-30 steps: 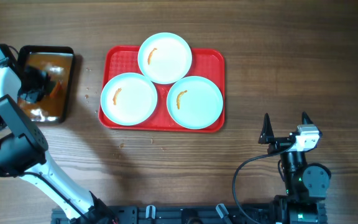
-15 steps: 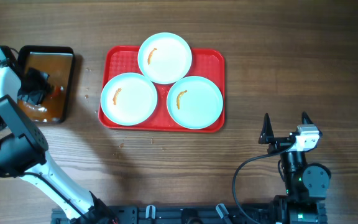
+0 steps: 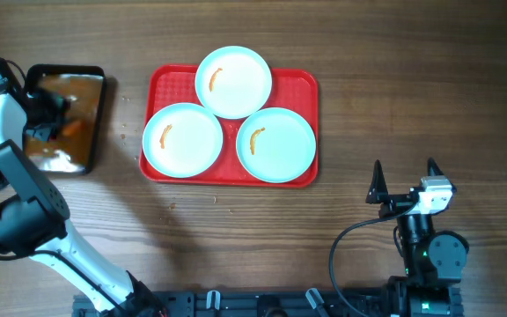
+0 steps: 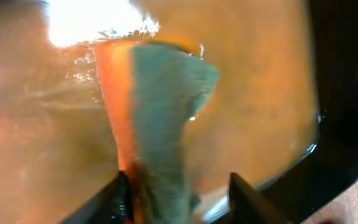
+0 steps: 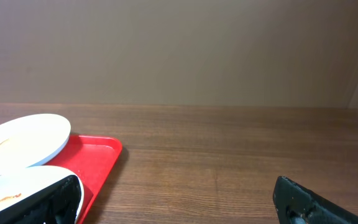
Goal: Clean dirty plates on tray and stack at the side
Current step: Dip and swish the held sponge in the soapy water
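The left fingers (image 4: 179,186) stand partly apart inside the black tray (image 4: 344,124). A sponge (image 4: 166,106) lies between them. It touches one finger, and a small gap shows beside the other, so they do not squeeze it. Only the finger tips show, at the bottom edge of the left wrist view. The sponge's low end is cut off there too. The sponge is grey-green on its face and orange on its side. It sits in brown liquid (image 4: 260,93). A white glare hides the liquid near the top. From above, these fingers are a dark blur over the black tray, and the sponge is hard to make out.

The right fingers (image 5: 182,202) are wide apart and hold nothing. They hang over the wooden bench (image 3: 412,88), well apart from the tray (image 3: 299,88). In their own view only two plates show, cut off at the left edge.

The three plates (image 3: 233,82) lie on the red tray in the middle of the bench, one at the back and two in front, with their rims meeting. Each is round, white and shallow, with a small orange smear (image 3: 215,77). The tray is a rectangle with round corners. The black tray lies to its left, apart from it.
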Robot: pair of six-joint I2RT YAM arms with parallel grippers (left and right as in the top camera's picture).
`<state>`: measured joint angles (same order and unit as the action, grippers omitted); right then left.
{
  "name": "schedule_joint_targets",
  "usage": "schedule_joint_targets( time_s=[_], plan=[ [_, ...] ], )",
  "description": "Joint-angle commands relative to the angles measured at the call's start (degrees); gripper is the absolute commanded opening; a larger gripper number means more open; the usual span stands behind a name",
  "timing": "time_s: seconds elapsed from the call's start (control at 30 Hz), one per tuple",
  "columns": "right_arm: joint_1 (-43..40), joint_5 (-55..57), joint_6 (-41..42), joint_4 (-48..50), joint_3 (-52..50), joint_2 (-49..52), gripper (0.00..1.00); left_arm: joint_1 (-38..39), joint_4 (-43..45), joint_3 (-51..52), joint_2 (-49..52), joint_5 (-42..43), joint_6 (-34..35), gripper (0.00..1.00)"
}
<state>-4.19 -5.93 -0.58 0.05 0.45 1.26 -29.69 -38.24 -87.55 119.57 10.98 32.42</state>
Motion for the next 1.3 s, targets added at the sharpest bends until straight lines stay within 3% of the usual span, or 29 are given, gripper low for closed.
schedule_joint_targets(
  time_s=[0.0, 0.13, 0.33, 0.5, 0.8, 0.83, 0.87, 0.93, 0.97, 1.17, 1.27],
  plan=[
    [-0.22, 0.35, -0.76, 0.26, -0.15, -0.46, 1.00, 0.17, -0.55, -0.68, -1.68, -4.63, -0.68, 0.60],
    [-0.22, 0.35, -0.74, 0.26, -0.15, -0.46, 1.00, 0.17, 0.11, -0.42, -1.49, -8.31, -0.68, 0.63],
    [-0.22, 0.35, -0.76, 0.26, -0.15, -0.46, 1.00, 0.28, 1.03, -0.42, 0.94, -7.85, -0.66, 0.58],
    [-0.22, 0.35, -0.74, 0.26, -0.15, -0.46, 1.00, 0.33, 1.27, -0.42, 2.40, -7.61, -0.66, 0.47],
    [-0.22, 0.35, -0.76, 0.26, -0.15, -0.46, 1.00, 0.33, 1.40, -0.42, 4.55, -5.03, -0.66, 0.48],
    [-0.22, 0.35, -0.76, 0.26, -0.15, -0.46, 1.00, 0.33, 1.38, -0.42, 4.90, -5.03, -0.66, 0.46],
    [-0.22, 0.35, -0.76, 0.26, -0.15, -0.46, 1.00, 0.33, 1.29, -0.42, 5.03, -5.05, -0.68, 0.37],
    [-0.22, 0.35, -0.74, 0.26, -0.15, -0.46, 1.00, 0.31, 1.29, -0.44, 5.03, -5.29, -0.68, 0.08],
    [-0.22, 0.35, -0.74, 0.26, -0.15, -0.46, 1.00, 0.26, 1.25, -0.44, 4.83, -5.27, -0.68, 0.05],
    [-0.22, 0.35, -0.76, 0.26, -0.15, -0.46, 1.00, 0.22, 0.31, -0.48, 0.59, -4.98, -0.68, 0.04],
    [-0.22, 0.35, -0.74, 0.26, -0.15, -0.46, 1.00, 0.17, 0.44, -0.50, -2.34, 0.96, -0.68, 0.04]
  ],
)
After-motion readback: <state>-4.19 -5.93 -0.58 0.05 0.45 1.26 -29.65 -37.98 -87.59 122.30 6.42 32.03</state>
